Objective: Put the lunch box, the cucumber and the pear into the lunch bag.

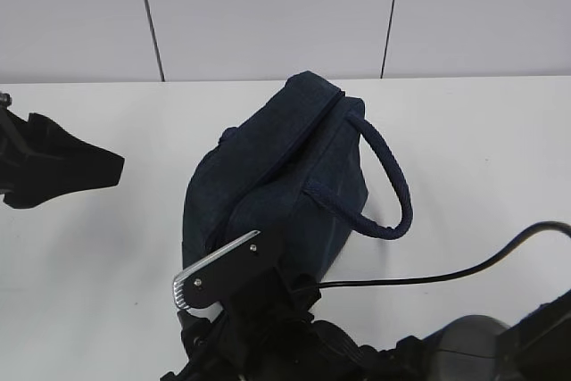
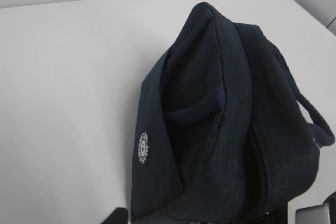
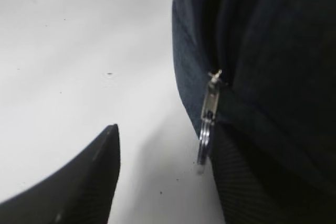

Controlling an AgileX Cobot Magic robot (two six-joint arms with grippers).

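The dark navy lunch bag lies in the middle of the white table, one loop handle sticking out to the right. It fills the middle and right of the left wrist view. My right gripper is open at the bag's near end. The metal ring pull hangs just inside its right finger, and no jaw is closed on it. My left gripper hovers left of the bag, apart from it; one fingertip shows. The lunch box, cucumber and pear are out of view.
The right arm's body and a black cable cross the table's near right side. A pale wall stands behind the table's far edge. Bare white tabletop lies left of the bag.
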